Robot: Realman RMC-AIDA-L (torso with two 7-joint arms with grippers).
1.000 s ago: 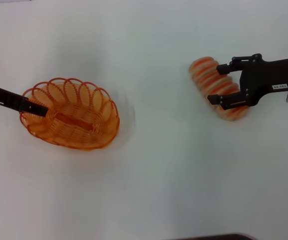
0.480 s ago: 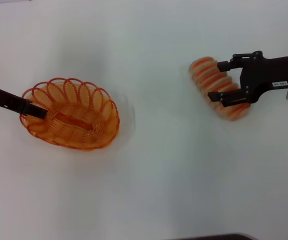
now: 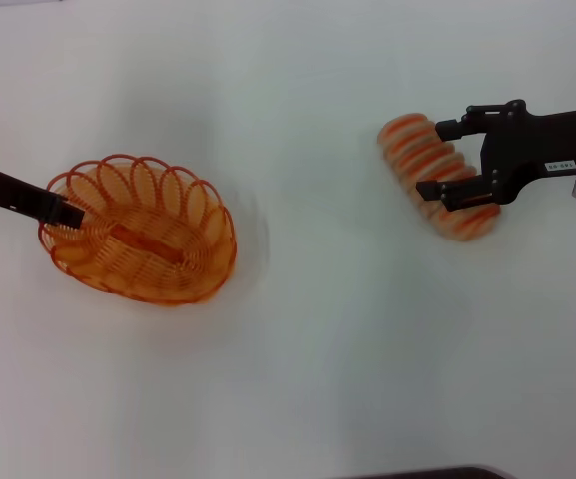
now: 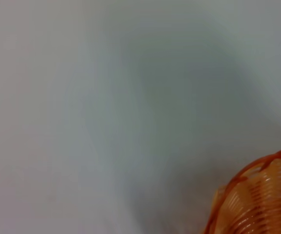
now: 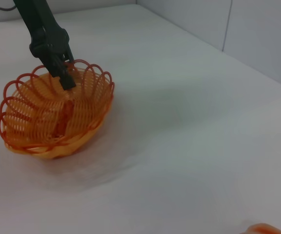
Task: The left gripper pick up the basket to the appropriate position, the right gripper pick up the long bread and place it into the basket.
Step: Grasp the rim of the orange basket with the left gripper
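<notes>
The orange wire basket (image 3: pixel 213 215) sits at the left of the white table, tilted a little. My left gripper (image 3: pixel 68 215) is closing on its left rim; the right wrist view shows the claw (image 5: pixel 65 78) at the far rim of the basket (image 5: pixel 106 92). The left wrist view shows only an edge of the basket (image 4: pixel 262 195). The long bread (image 3: pixel 412 145) lies slanted on the table at the right. My right gripper (image 3: pixel 437 160) is open and straddles its middle, one finger on each side. A tip of the bread (image 5: pixel 262 229) shows in the right wrist view.
The white table (image 3: pixel 327 329) runs flat between the basket and the bread. A dark edge (image 3: pixel 427 473) shows at the bottom of the head view. A pale wall (image 5: pixel 257 29) stands beyond the table's far side in the right wrist view.
The basket has shifted slightly to the left and tipped a little with the left gripper. The right gripper has shifted a little sideways over the bread; the bread has not moved.
</notes>
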